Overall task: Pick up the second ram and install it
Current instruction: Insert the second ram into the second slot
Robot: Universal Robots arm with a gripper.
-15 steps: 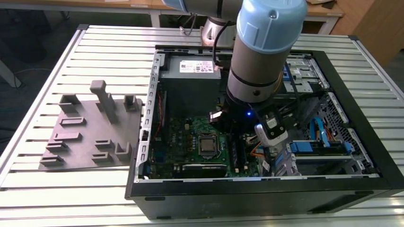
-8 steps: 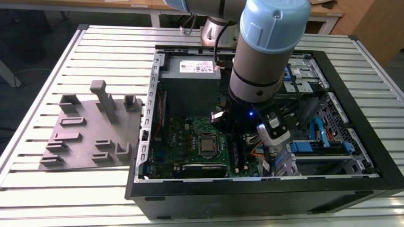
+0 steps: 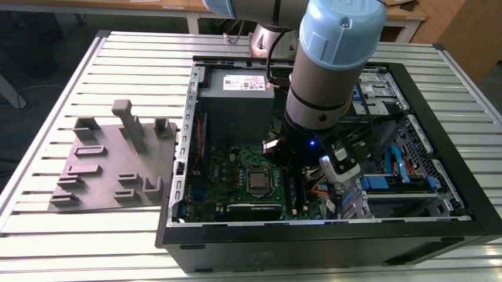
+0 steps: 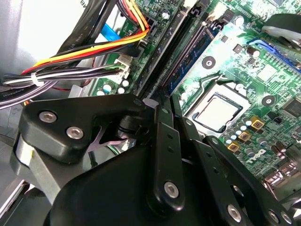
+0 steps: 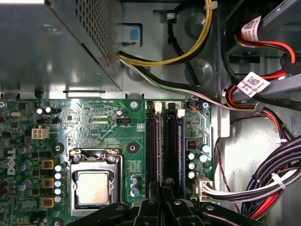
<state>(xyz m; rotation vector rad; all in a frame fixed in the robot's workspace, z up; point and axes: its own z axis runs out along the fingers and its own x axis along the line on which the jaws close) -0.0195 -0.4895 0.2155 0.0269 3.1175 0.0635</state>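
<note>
The gripper (image 5: pixel 162 203), fingers drawn narrowly together, sits directly over the memory slots (image 5: pixel 164 146) where the second ram (image 4: pixel 192 59) stands seated on the motherboard (image 5: pixel 94 122).

Black fingers (image 4: pixel 164 117) (tips together) over the motherboard (image 4: pixel 244 75) slots.

— Where's the arm (image 3: pixel 325 64)?
— In the exterior view it comes from the far side and drops steeply, blue-capped joint on top, grey wrist pointing down.
— And the hand (image 5: pixel 162 200)?
— Low at the wrist's end. In both wrist views its black linkage bars lie close side by side, fingers (image 4: pixel 164 141) drawn in tight together.
</note>
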